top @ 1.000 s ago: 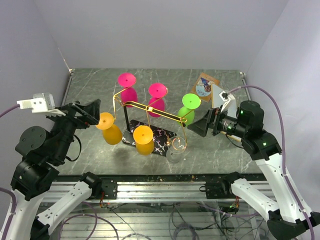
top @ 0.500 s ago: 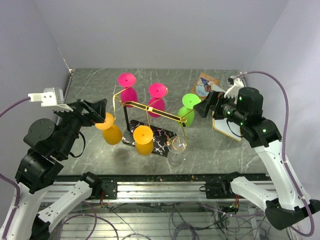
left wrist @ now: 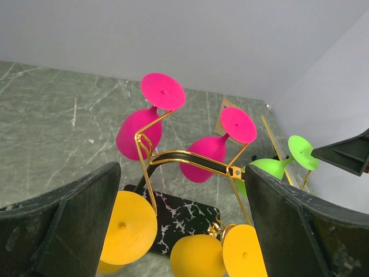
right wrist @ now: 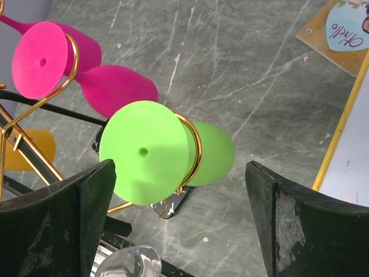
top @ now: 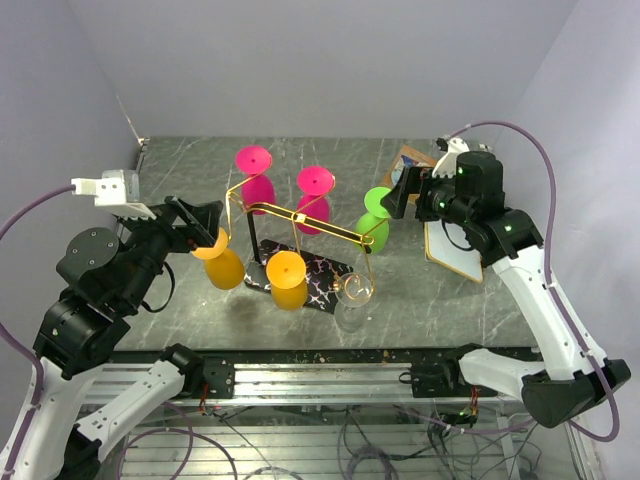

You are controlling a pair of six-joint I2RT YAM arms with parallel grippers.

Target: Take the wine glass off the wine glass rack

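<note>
right gripper (top: 398, 197) gapes open, its fingers (right wrist: 63, 225) spread just to the right of the green wine glass (right wrist: 151, 151) without touching it. that glass hangs by its foot in a gold scroll hook at the right end of the wine glass rack (top: 300, 218), bowl lowermost. left gripper (left wrist: 181, 168) is open too, just beside the orange glass (top: 218, 258) at the rack's left end. two pink glasses (top: 255, 175) hang at the back. a clear glass (top: 352, 297) is at the front; hanging or standing, i cannot tell.
</note>
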